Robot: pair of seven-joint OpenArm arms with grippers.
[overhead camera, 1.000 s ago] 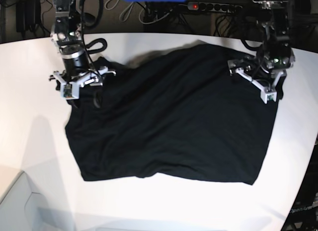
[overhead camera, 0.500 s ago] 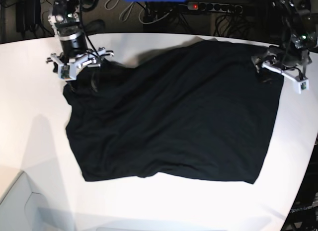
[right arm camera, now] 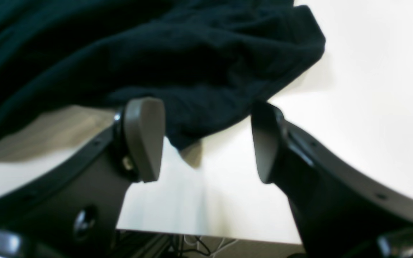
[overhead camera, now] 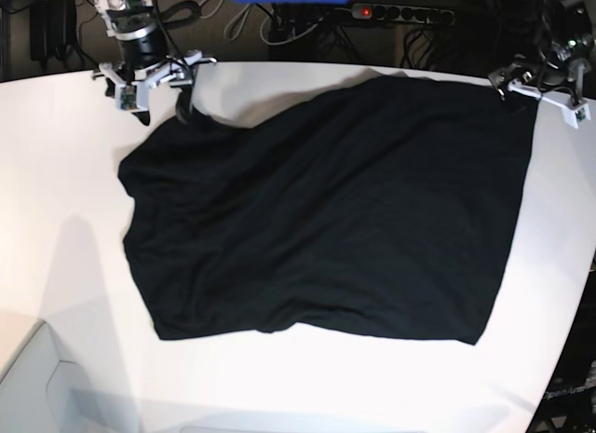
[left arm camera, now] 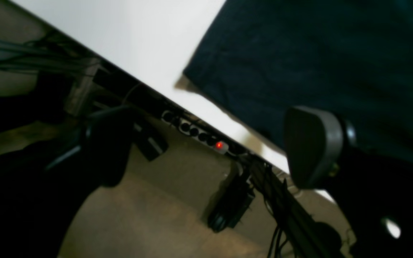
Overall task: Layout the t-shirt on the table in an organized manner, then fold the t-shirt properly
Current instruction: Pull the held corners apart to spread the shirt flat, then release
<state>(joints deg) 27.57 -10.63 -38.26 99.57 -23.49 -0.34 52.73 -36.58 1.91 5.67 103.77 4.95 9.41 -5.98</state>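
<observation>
1. t-shirt (overhead camera: 317, 209) lies spread dark side up across the middle of the table (overhead camera: 56, 172), its long axis running side to side in the base view, with a bunched corner at the far left and a straighter edge at the far right.
2. at the left of that view, my right gripper (overhead camera: 154, 72) hangs over the far left corner of the cloth. its fingers (right arm camera: 143, 138) stand apart with nothing between them, and the rumpled corner (right arm camera: 228, 71) lies just beyond their tips, toward the table's middle.
3. across the centre the fabric is mostly flat but rippled, and the near hem sags in a wavy line, so i judge the layout not yet tidy.
4. at the right of the base view, my left gripper (overhead camera: 542, 84) sits at the far right corner, by the table's back edge. it is spread wide and empty, with the shirt's corner (left arm camera: 206, 77) beside one finger (left arm camera: 312, 143).
5. each arm is nearest its own far corner, so i judge either could take one.
6. the white top is smooth and bare around the shirt, with free room at the near side. cables and a power strip (left arm camera: 199, 134) lie behind the back edge.
</observation>
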